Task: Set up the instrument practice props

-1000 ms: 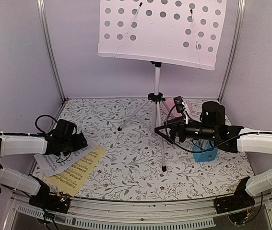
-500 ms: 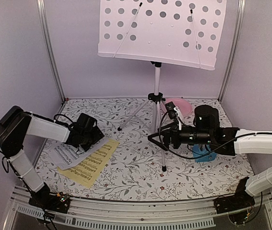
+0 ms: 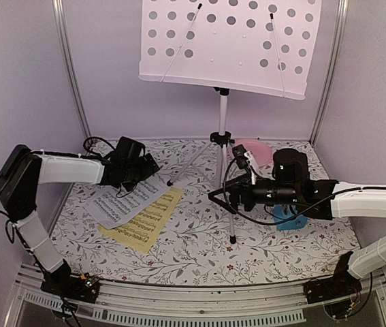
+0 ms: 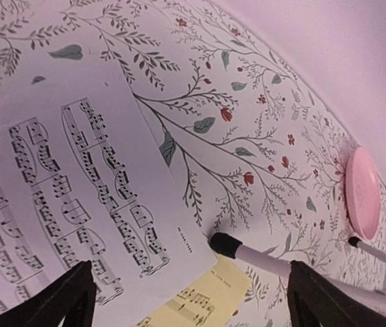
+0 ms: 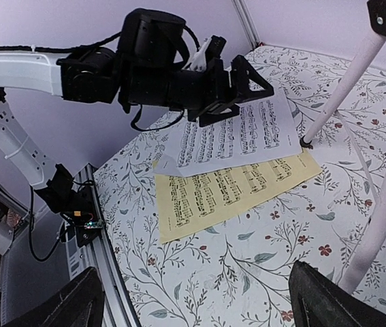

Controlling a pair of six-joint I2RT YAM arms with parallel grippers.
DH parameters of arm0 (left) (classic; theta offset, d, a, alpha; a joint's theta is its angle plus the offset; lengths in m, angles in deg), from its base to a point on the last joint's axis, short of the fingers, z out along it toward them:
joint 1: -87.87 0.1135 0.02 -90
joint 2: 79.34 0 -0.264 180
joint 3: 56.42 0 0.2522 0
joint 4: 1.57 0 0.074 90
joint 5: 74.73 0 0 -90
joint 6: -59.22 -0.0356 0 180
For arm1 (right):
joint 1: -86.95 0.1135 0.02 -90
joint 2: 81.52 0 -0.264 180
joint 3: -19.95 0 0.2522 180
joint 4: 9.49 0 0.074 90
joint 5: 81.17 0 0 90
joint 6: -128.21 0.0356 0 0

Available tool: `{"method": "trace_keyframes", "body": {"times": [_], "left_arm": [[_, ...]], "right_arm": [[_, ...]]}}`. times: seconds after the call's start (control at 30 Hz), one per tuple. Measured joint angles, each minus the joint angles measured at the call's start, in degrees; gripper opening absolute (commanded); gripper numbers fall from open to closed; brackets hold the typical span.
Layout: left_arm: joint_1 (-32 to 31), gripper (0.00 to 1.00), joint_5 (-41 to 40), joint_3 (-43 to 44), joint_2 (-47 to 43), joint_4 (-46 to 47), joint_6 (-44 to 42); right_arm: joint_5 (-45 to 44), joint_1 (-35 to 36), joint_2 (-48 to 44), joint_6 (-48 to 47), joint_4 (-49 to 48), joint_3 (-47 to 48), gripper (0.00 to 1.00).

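One stand [image 3: 223, 136] rises mid-table. Left of it lie two sheets, the white sheet [image 3: 126, 201] overlapping the yellow sheet [image 3: 145, 219], both just beside the stand's left foot. The left gripper [image 3: 150, 165] hovers over the white sheet, fingers spread and empty. Right of the stand, the right gripper [image 3: 218, 197] gapes empty, its arm partly hiding one metronome [image 3: 290, 219]. One plate [image 3: 252, 150] lies behind.

Soft, even, faintly lilac light fills all three views, and shadows on the worktop [image 3: 193, 238] are pale and soft-edged. The left wrist view bows strongly toward its edges. There the dark fingers [image 4: 67, 300] of the left hand [image 4: 189, 289] look blurred, while the white sheet of music [image 4: 77, 177] stays sharp.
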Motion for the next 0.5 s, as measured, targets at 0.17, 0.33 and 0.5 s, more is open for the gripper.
{"method": "trace_keyframes", "body": {"times": [0.17,0.33,0.5], "left_arm": [[2.16,0.99,1.66,-13.94,-19.10,-2.43,-2.78],[2.80,0.99,1.75,-26.27,-37.24,-8.52,3.15],[2.80,0.98,1.38,-30.42,-47.08,-15.65,9.92]], "right_arm": [[0.02,0.35,0.39,0.00,-0.33,0.04,0.96],[0.28,0.63,2.60,0.00,-1.40,0.55,0.96],[0.63,0.81,3.93,0.22,-2.16,0.63,0.96]]}}
